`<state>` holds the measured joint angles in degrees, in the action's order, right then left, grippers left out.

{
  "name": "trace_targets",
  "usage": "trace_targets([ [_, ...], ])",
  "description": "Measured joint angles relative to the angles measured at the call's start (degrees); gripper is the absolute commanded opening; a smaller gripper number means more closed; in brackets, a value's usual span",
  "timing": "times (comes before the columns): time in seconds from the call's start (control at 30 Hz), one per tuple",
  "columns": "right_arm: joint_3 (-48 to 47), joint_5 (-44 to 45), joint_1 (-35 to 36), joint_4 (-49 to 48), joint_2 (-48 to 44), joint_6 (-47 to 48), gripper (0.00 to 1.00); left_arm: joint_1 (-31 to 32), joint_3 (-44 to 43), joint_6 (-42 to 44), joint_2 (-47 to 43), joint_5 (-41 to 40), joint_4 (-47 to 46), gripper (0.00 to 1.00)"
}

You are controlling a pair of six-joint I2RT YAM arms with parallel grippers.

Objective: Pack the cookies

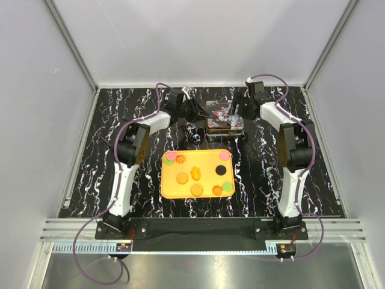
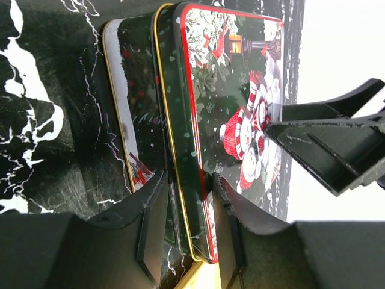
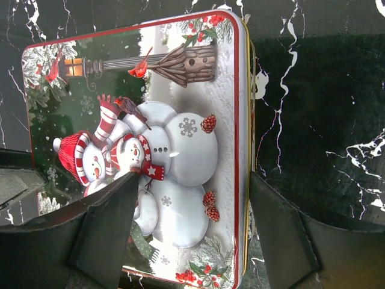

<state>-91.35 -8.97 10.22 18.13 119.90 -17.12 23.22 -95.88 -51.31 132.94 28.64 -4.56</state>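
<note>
Christmas tin (image 1: 224, 115): my left gripper (image 2: 189, 177) straddles its lid edge, and I cannot tell if it is clamped; right gripper (image 3: 194, 180) is spread wide. Cookies (image 1: 196, 174) lie on the yellow tray (image 1: 204, 159).

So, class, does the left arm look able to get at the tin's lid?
Probably yes: the left gripper has its jaws either side of the lid at its rim, nothing between, and the right gripper sits over the opposite side.
</note>
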Motion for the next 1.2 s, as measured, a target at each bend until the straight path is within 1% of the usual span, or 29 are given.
trace_targets([
  [0.13, 1.4, 1.0, 0.6, -0.9, -0.9, 0.1, 0.81, 0.3, -0.1, 0.7, -0.6, -1.4, 1.7, 0.26],
  [0.27, 1.9, 2.6, 1.2, -1.0, -1.3, 0.5, 0.81, 0.6, -0.4, 1.2, -0.9, -2.6, 2.9, 0.21],
  [0.47, 2.1, 4.1, 1.8, -1.0, -1.5, 0.9, 0.81, 1.2, -2.7, 2.8, -0.9, -4.3, 7.1, 0.2],
  [0.57, 2.1, 4.5, 1.9, -0.9, -1.6, 0.9, 0.79, 1.6, -4.3, 3.9, -0.9, -5.4, 9.7, 0.25],
  [0.67, 2.1, 5.0, 2.1, -0.7, -1.6, 0.8, 0.78, 1.7, -4.9, 4.4, -0.9, -6.0, 10.9, 0.32],
  [0.7, 2.1, 5.1, 2.1, -0.7, -1.7, 0.8, 0.78, 1.7, -4.9, 4.5, -0.9, -6.0, 11.0, 0.35],
  [0.73, 2.1, 5.1, 2.1, -0.6, -1.7, 0.8, 0.78, 1.8, -5.0, 4.6, -1.0, -6.1, 11.1, 0.42],
  [0.8, 2.1, 5.1, 2.1, -0.6, -1.7, 0.9, 0.79, 1.8, -4.9, 5.3, -1.0, -6.4, 11.6, 0.48],
  [0.83, 2.2, 5.2, 2.1, -0.6, -1.8, 0.9, 0.79, 1.8, -4.9, 5.5, -1.0, -6.5, 11.8, 0.52],
  [0.97, 2.3, 5.0, 2.2, -0.4, -1.8, 0.9, 0.8, 1.7, -4.2, 6.2, -1.4, -6.4, 12.1, 0.57],
  [1.0, 2.3, 5.0, 2.2, -0.3, -1.8, 0.9, 0.8, 1.7, -4.1, 6.4, -1.5, -5.9, 12.2, 0.59],
  [1.03, 2.3, 4.9, 2.3, -0.2, -1.8, 0.9, 0.8, 1.6, -3.9, 6.4, -1.5, -5.5, 12.2, 0.64],
  [1.2, 2.2, 4.3, 2.6, 0.1, -1.8, 0.9, 0.8, 1.1, -0.9, 5.6, -2.0, -1.4, 9.4, 0.65],
])
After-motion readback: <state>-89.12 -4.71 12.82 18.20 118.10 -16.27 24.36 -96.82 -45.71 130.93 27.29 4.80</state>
